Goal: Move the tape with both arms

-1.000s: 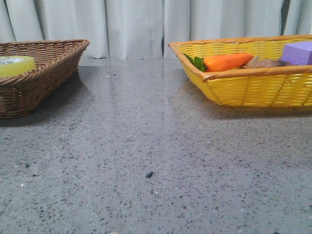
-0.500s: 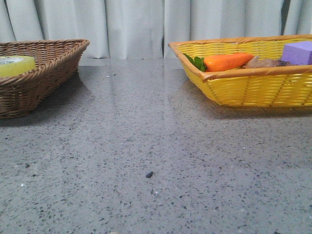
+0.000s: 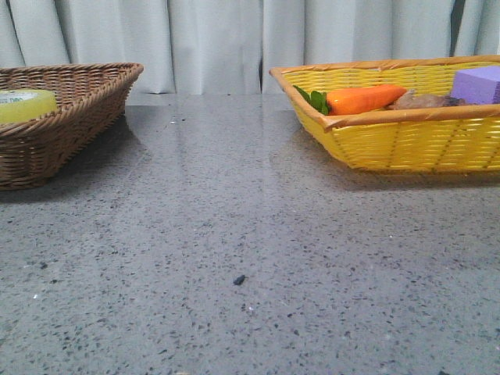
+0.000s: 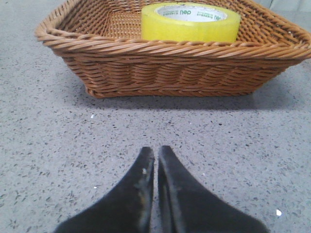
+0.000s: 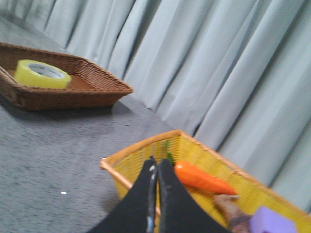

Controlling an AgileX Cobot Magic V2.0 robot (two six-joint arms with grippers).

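— Claws first: what are they doing?

— Left gripper (image 4: 155, 155) and right gripper (image 5: 155, 167) both have jaws pressed together, holding nothing.

— And the tape (image 4: 190, 22)?

— Lying flat in the brown basket (image 4: 170, 73), ahead of the left claw. Probably light, rigid and slick; pinch one wall through the core.

— Surroundings?

— Speckled grey table (image 3: 250, 258), yellow basket (image 3: 406, 141) holding a carrot toy (image 3: 366, 98), pale curtains (image 3: 219, 39) behind.

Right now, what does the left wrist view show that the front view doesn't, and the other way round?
Only the left wrist view shows the left gripper, shut and empty, hanging over the table short of the brown basket, and the tape's green lettering. Only the front view shows the yellow basket with its carrot toy and purple block. Both show the tape lying in the brown basket.
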